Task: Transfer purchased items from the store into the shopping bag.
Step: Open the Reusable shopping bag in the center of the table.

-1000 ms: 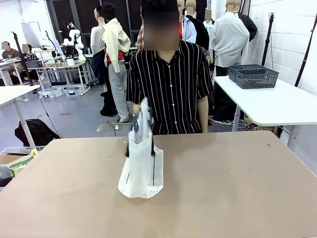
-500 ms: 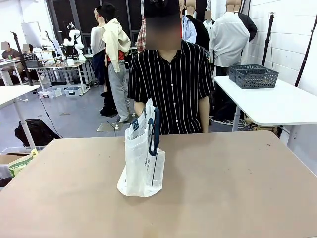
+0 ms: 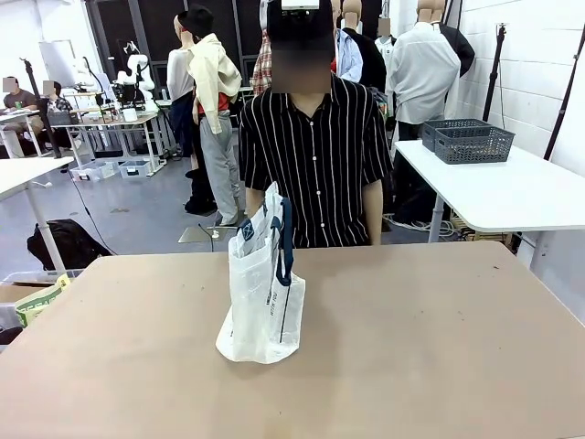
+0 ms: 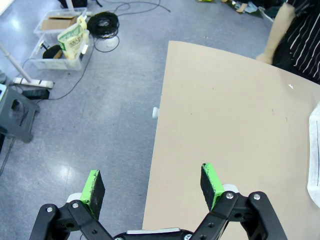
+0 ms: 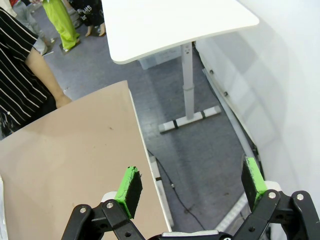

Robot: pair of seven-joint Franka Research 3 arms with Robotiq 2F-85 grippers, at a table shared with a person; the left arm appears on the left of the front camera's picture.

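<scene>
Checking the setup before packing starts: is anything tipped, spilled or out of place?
Nothing spilled or damaged. The shopping bag stands upright on the table, one navy handle drooping over its front. The dark mesh baskets sit away on the white side table.

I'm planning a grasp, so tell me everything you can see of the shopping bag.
The shopping bag stands upright on the tan table, left of middle, before the person. It is thin, crumpled, translucent white plastic, wider at the base, gathered at the top. A dark navy strap handle droops down its front, dark lettering running below it. Its contents cannot be made out.
</scene>
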